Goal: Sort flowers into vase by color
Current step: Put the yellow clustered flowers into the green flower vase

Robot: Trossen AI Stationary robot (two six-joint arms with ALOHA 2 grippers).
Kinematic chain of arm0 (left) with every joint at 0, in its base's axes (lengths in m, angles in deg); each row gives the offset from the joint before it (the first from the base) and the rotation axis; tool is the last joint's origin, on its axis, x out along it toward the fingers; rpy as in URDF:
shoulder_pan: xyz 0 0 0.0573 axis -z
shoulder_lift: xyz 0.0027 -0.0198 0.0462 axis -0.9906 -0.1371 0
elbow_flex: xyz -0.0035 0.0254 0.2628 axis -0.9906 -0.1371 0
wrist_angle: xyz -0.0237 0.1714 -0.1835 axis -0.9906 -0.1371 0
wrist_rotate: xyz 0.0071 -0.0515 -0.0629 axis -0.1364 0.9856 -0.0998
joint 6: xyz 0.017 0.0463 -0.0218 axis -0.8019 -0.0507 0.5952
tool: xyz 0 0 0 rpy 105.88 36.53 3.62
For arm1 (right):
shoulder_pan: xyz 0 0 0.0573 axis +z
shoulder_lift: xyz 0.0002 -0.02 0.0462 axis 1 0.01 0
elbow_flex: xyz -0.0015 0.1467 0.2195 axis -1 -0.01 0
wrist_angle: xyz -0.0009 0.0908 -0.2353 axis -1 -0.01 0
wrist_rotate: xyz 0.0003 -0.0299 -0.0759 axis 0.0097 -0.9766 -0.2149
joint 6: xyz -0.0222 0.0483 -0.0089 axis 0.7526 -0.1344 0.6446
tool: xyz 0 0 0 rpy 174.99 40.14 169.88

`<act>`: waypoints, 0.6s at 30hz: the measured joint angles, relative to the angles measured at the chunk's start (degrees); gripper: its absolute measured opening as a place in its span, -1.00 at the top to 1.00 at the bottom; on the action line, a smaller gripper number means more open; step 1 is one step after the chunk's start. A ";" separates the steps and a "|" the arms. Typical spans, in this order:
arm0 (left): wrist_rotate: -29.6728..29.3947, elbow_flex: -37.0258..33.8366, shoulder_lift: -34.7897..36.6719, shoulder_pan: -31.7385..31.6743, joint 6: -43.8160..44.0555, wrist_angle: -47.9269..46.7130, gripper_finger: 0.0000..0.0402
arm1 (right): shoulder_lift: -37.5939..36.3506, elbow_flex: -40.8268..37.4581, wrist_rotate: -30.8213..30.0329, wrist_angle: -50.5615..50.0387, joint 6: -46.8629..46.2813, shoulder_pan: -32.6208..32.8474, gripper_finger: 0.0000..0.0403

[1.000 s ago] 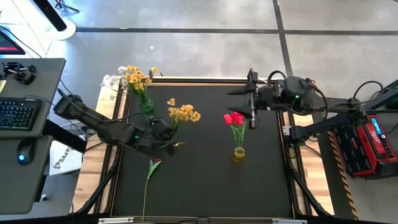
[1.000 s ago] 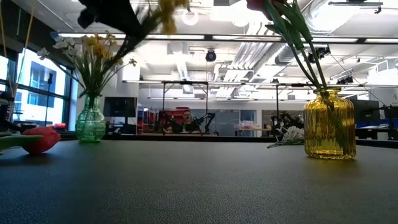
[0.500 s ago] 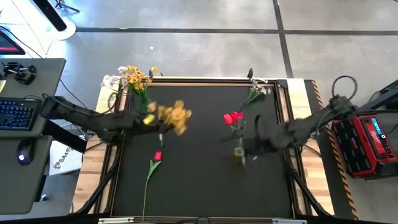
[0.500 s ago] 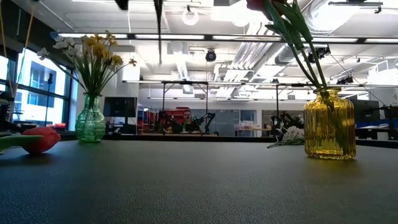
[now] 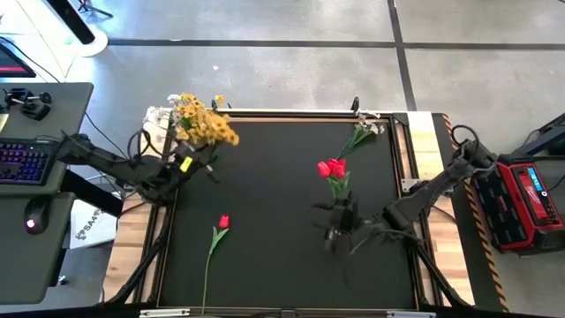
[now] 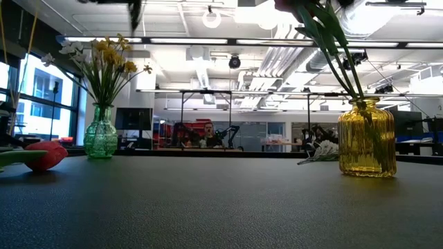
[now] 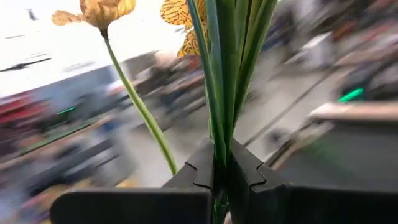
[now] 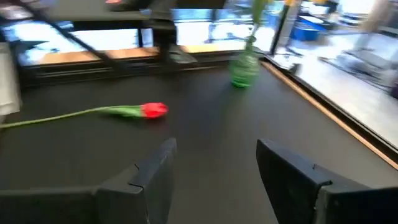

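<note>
My left gripper (image 5: 189,162) is at the table's far left, shut on a bunch of yellow flowers (image 5: 214,131) that is raised beside the green vase (image 6: 102,134). That vase holds yellow blossoms (image 5: 188,109). My right gripper (image 5: 330,231) is open and raised well above the table, close to the yellow vase (image 6: 367,138), which holds red tulips (image 5: 332,168). A single red tulip (image 5: 222,222) lies flat on the mat, and the right wrist view shows this red tulip (image 8: 152,110) ahead of the fingers. A white sprig (image 5: 362,131) lies at the far right corner. My left gripper pinches the yellow bunch's green stems (image 7: 221,146) between its two fingers, well below the blossoms. The stems run up out of the fingers, with the yellow heads (image 7: 107,9) above. The bunch is lifted clear of the table.
A raised wooden frame (image 5: 415,190) borders the black mat. A desk with a keyboard (image 5: 19,162) stands to the left and a red box (image 5: 523,201) to the right. Bare mat lies across the near half around the lone tulip.
My left gripper has carried the yellow bunch from the middle of the table toward the far left, up beside the green vase. My right arm has swung from the far right corner toward the near edge and come close to the yellow vase. The white sprig now shows at that corner.
</note>
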 joint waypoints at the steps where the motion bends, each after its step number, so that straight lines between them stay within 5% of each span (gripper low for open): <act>1: -4.33 0.00 0.04 0.56 -0.87 -0.94 0.99 | 0.00 -1.75 -0.86 1.42 -0.62 -0.74 -0.02; 5: -12.55 0.00 0.48 0.18 2.23 -4.59 0.99 | 0.00 -7.43 0.05 9.67 -0.18 -3.91 -0.02; 12: -14.07 0.00 3.36 -5.18 17.66 -21.63 0.99 | 0.00 -12.22 7.45 21.34 7.31 -7.27 -0.02; 18: -14.11 -0.02 5.80 -9.38 35.71 -37.68 0.99 | 0.00 -12.35 8.12 23.88 10.80 -7.56 -0.02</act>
